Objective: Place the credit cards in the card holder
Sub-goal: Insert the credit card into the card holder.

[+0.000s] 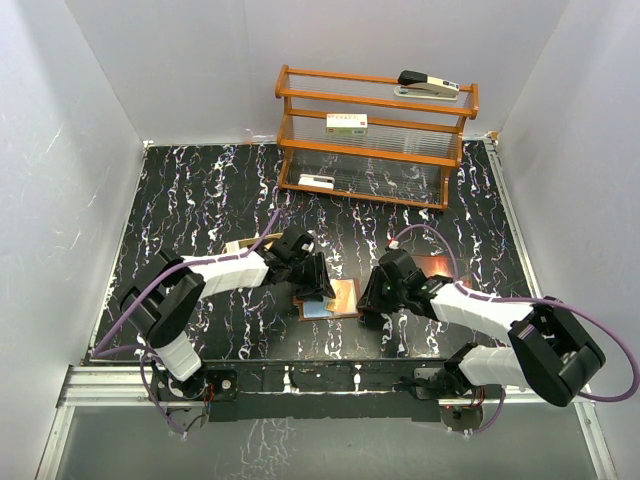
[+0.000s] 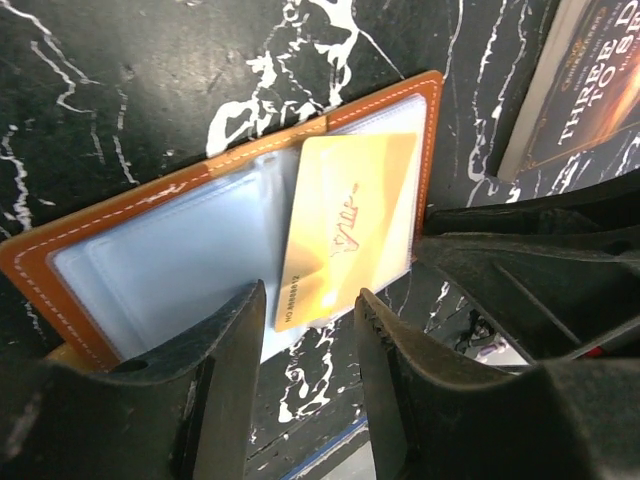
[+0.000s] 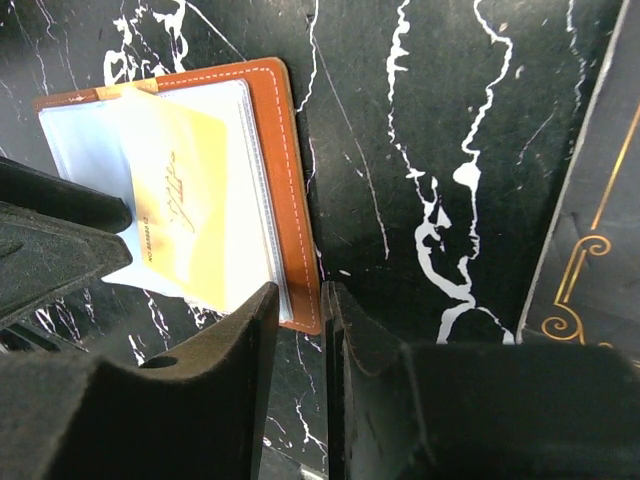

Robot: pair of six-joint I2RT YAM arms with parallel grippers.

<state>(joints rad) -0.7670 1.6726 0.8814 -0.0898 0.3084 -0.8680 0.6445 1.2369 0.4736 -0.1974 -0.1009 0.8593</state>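
The card holder lies open and flat on the black marbled tabletop, toward 6 o'clock of it, between the two arms. Its clear sleeves face up, and one gold credit card sits on the right-hand sleeve (whether its far end is under the plastic I cannot tell). The card's near end stays within the holder's edge. The left claw, at 10 o'clock of the holder, is spread, its fingers either side of that near end without touching it. The right claw, at 3 o'clock, is nearly pressed together, pinching the holder's stitched brown edge. A dark book lies just beyond. At 12 o'clock a wooden rack carries a stapler on top and a white box on its middle tier.
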